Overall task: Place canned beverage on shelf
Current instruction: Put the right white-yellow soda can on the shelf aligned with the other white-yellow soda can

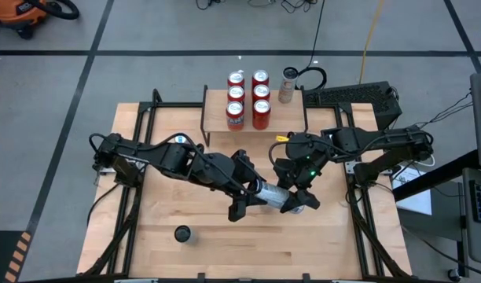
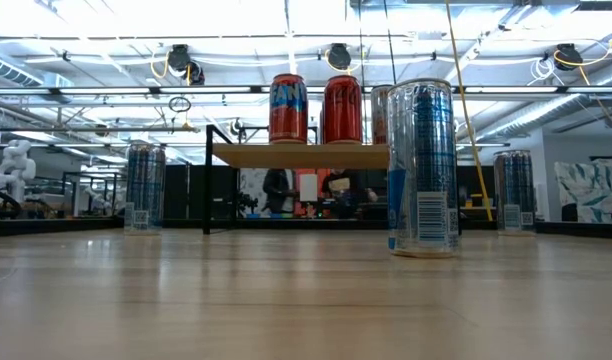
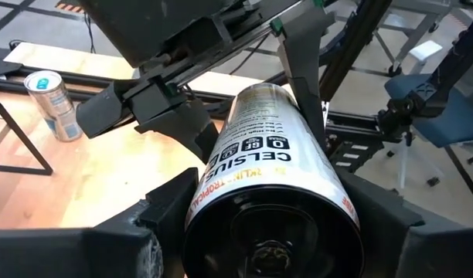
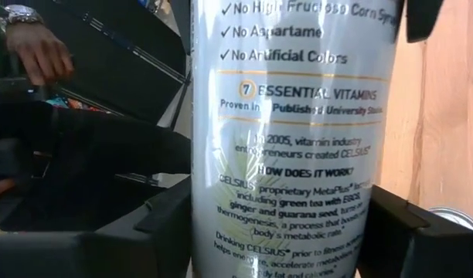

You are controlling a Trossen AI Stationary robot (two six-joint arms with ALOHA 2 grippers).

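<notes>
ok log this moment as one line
phase: handover | Celsius can: lying between both grippers | left gripper: around top | right gripper: around base | shelf: six red cans

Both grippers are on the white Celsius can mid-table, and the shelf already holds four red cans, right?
Not four: the high view shows six red cans on the shelf. The rest holds: left gripper and right gripper both flank the white Celsius can mid-table.

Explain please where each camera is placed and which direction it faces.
High view: above the table, looking straight down; both arms, left claw, right claw.
Low view: at tabletop height, facing the shelf; no arm shows.
Left wrist view: along the white can, its own fingers beside it.
Right wrist view: close on the can's label, own fingers.
Both wrist views share that can.
</notes>
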